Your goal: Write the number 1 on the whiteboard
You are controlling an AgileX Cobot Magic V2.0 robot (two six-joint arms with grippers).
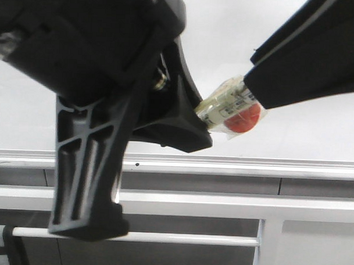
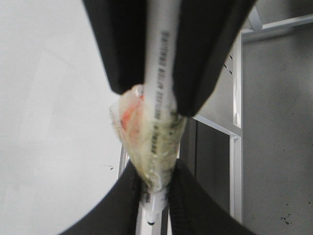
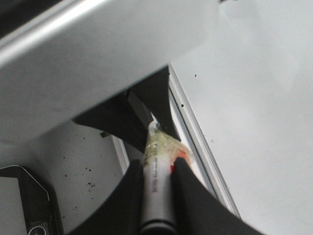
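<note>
A white marker, wrapped in yellowish tape with a red sticker, is held by both grippers in front of the whiteboard. My left gripper is shut on its taped end. In the left wrist view the dark nib pokes out past the left gripper. My right gripper comes from the upper right and is shut on the marker barrel, its fingers on either side. The right gripper also shows in the left wrist view. The number 1 is not in view on the whiteboard.
The silver ledge runs along the board's lower edge, with grey rails and a thin white rod below it. A dark-framed device lies on a speckled grey surface.
</note>
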